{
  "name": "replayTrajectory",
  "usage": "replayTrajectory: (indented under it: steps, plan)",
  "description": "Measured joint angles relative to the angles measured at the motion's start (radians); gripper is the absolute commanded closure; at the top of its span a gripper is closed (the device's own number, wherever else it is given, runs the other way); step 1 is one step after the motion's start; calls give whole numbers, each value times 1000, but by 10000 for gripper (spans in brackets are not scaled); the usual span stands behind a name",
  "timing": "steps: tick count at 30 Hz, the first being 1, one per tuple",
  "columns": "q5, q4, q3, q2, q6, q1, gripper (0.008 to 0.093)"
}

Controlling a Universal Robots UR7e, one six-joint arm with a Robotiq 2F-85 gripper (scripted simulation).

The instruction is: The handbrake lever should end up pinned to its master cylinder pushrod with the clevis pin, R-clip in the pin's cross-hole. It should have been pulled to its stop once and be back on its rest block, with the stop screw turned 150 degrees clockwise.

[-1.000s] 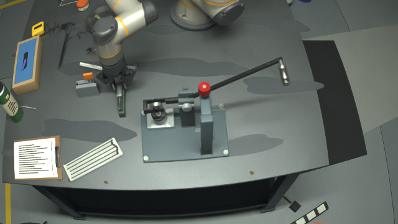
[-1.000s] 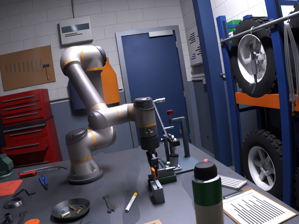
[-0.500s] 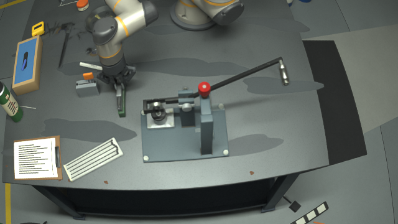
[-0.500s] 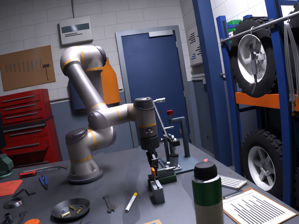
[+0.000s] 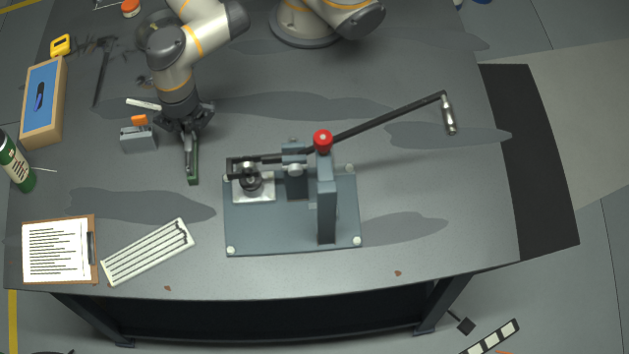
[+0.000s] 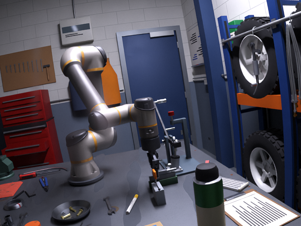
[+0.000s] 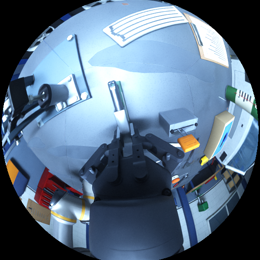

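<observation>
My gripper (image 7: 124, 132) reaches straight down over the left part of the bench. The clevis pin (image 7: 117, 98) is clamped between its fingers and lies along a green holder strip (image 5: 192, 164). The pin's far end points at the bench's front edge. To the right stands the handbrake fixture on a blue-grey base plate (image 5: 290, 211). Its black lever (image 5: 383, 118) slopes up to a metal grip (image 5: 448, 115). A red knob (image 5: 323, 140) tops the tall post. The master cylinder (image 7: 49, 94) with its pushrod sits at the fixture's left end. An R-clip with an orange tab (image 7: 188, 143) sits in a small grey block (image 5: 138, 139).
A tan box with a blue top (image 5: 43, 102) lies at the left edge. A green and white bottle stands beside it. A clipboard (image 5: 58, 250) and a white grooved tray (image 5: 147, 250) occupy the front left. A white marker (image 5: 143, 103) lies behind the gripper.
</observation>
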Motion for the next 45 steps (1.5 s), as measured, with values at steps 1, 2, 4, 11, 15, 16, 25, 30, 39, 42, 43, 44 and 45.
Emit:
replayTrajectory:
  steps: [1, 2, 4, 11, 15, 16, 25, 30, 39, 42, 43, 44, 45]
  plan:
    - [0, 4, -1, -3, 0, 0, 934]
    - [0, 8, -3, -5, 0, 0, 934]
    - [0, 18, -6, -13, 0, 0, 934]
    - [0, 73, -26, -49, 0, 0, 934]
    - [0, 115, -42, -75, 0, 0, 934]
    - [0, 126, -46, -82, 0, 0, 934]
    - [0, 224, -89, -137, 0, 0, 934]
    - [0, 269, -111, -160, 0, 0, 934]
    - [0, 315, -136, -182, 0, 0, 934]
    - [0, 321, -139, -184, 0, 0, 934]
    - [0, 322, -139, -185, 0, 0, 934]
    - [0, 323, -139, -185, 0, 0, 934]
    - [0, 323, -140, -185, 0, 0, 934]
